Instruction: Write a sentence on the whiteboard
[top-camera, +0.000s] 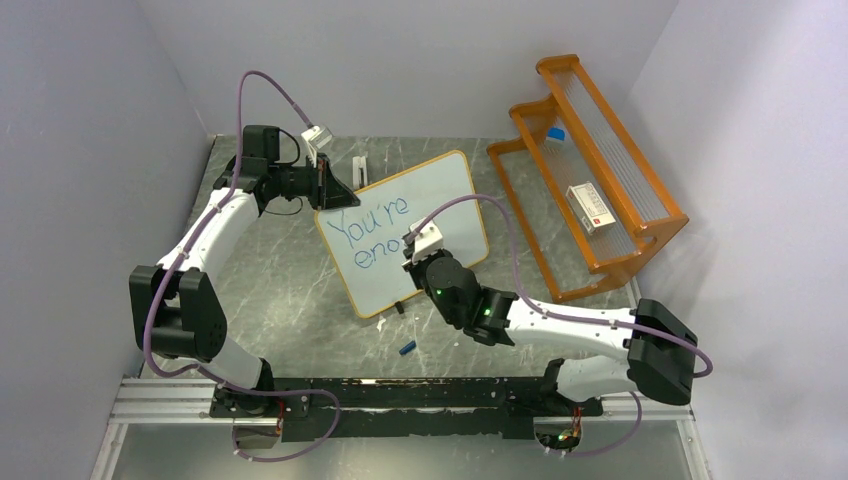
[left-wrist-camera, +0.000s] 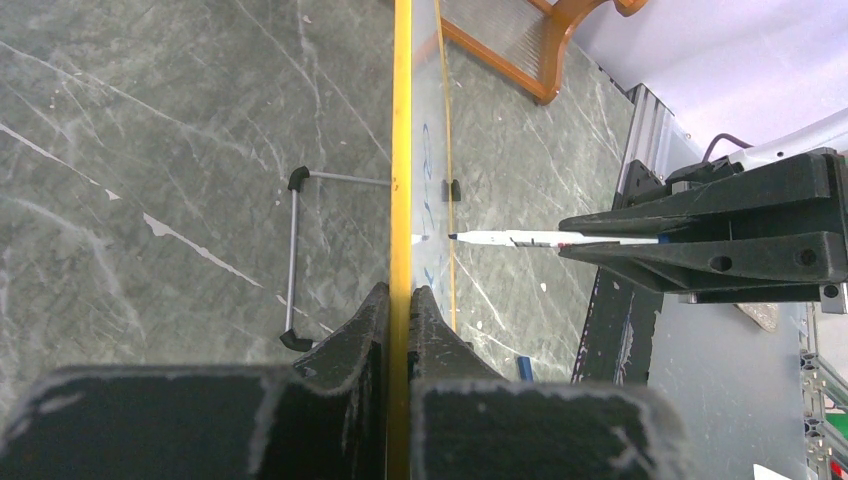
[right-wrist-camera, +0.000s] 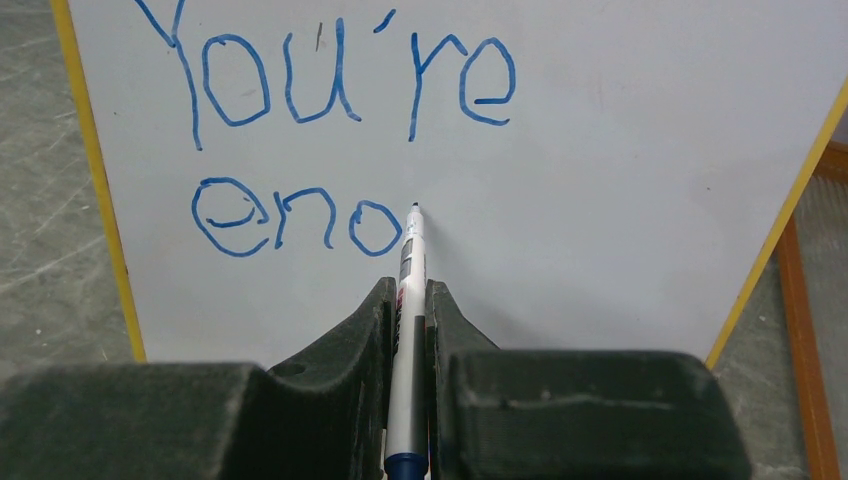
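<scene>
- A metal rail (top-camera: 400, 395) runs along the near edge of the grey marbled worktop (top-camera: 290, 290), and both arms are bolted to it.
- A small blue object (top-camera: 406, 348) lies on the worktop just past the rail, between the two arms and near the lower corner of the whiteboard (top-camera: 440, 195).
- The right pincer (right-wrist-camera: 408, 290) is closed tight on a pen (right-wrist-camera: 412, 250). The two fingers grip the white barrel from either side, and the pen points straight out from them.
- The dark tip of the pen is at the white face of the whiteboard, just right of the last blue letter. I cannot tell whether it actually touches.
- The whiteboard stands on edge in the middle of the worktop, turned at an angle and facing the right arm. It has a thin yellow-orange frame.
- It carries blue handwriting: "You're" on the upper line and "eno" on the line below.
- A thin wire stand (left-wrist-camera: 292, 260) with black end caps reaches out from its back onto the worktop.
- The left pincer (left-wrist-camera: 400, 292) is closed on the frame at the board's far left corner, one finger on each face.
- An orange wooden rack (top-camera: 600, 170) stands at the far right, beside the wall and well apart from the board.
- A small white box (top-camera: 590, 208) with a red mark and an item with a blue top (top-camera: 555, 135) lie in the rack.
</scene>
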